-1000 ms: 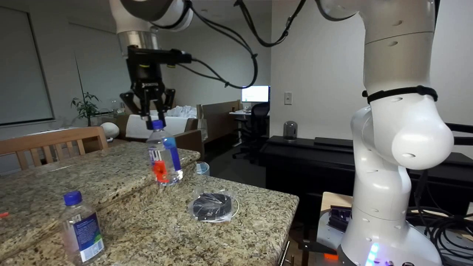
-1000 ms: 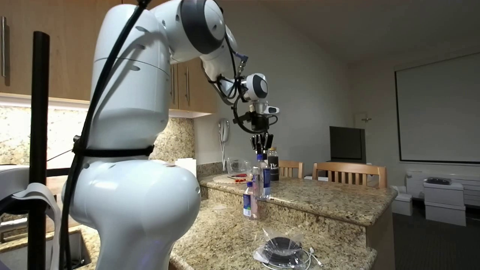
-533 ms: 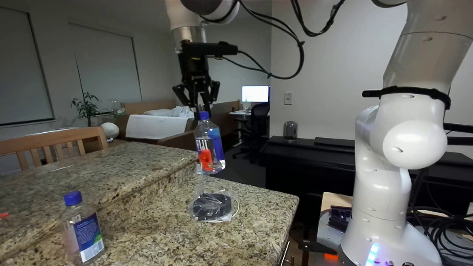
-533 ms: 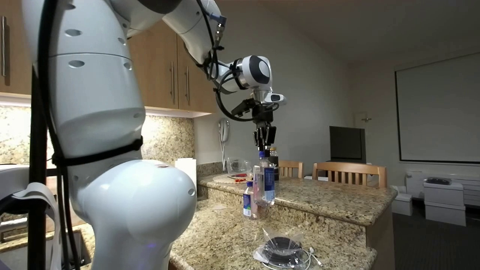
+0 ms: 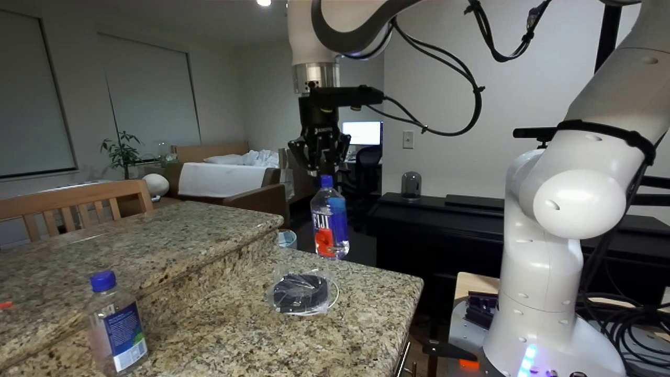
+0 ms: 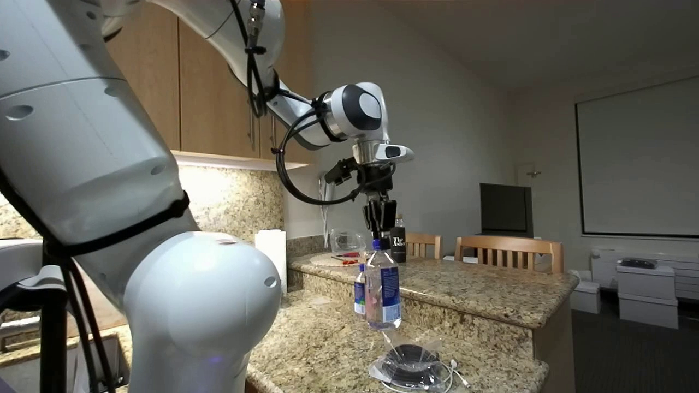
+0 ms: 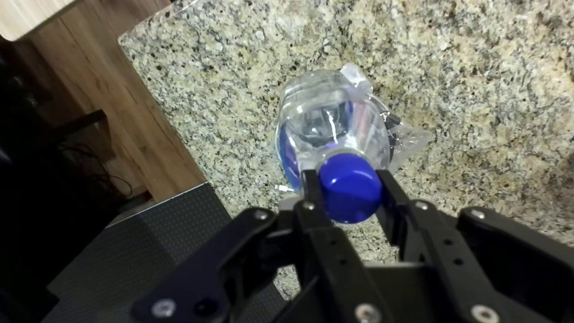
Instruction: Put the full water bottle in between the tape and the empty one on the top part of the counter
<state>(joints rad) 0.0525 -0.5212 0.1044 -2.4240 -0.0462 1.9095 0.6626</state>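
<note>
Presently, your gripper (image 7: pixel 347 186) is clamped on the cap (image 5: pixel 326 181) of the presumed full bottle (image 5: pixel 330 225), which hangs near-upright, apparently above the tape (image 5: pixel 299 296). In an exterior view, the presumed empty bottle (image 5: pixel 118 330) stands near left, on the lower counter (image 5: pixel 235 335) like the tape. Before travelling left, you should confirm the load clears the raised tier (image 5: pixel 157 241); then lower it plumb between both, releasing only once seated.
</note>
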